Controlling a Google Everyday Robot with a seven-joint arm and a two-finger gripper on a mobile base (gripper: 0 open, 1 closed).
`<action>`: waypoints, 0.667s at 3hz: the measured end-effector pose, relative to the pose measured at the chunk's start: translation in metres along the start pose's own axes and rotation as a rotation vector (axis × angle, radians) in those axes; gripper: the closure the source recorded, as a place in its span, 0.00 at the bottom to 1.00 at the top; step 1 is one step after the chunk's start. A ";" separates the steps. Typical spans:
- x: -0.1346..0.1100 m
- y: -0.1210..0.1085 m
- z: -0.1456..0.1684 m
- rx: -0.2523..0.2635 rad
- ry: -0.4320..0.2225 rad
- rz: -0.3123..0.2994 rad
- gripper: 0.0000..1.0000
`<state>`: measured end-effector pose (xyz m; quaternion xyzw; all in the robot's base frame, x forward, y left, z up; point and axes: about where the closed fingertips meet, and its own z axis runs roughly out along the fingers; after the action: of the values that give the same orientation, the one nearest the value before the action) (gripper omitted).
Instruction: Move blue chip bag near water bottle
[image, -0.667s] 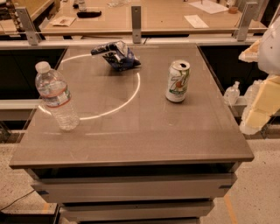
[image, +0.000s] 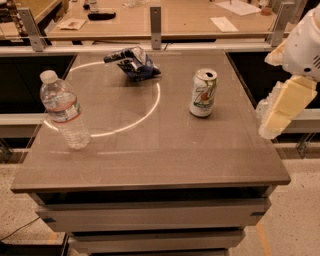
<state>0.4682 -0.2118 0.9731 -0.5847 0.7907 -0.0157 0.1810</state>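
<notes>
Brown table (image: 175, 155) with desks behind. We see the blue chip bag (image: 133, 63) at the far edge, well apart from the water bottle (image: 64, 110) at near left. The arm hangs off the right side with the gripper (image: 280, 112) angled downward. It is open and empty.

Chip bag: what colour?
Chip bag: dark blue, white patches, camera view; pincer hangs right of table.
</notes>
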 end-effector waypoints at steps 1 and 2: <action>-0.019 -0.036 0.015 0.035 -0.057 0.053 0.00; -0.043 -0.072 0.024 0.101 -0.097 0.104 0.00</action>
<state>0.5519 -0.1905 0.9792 -0.5332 0.8084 -0.0181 0.2488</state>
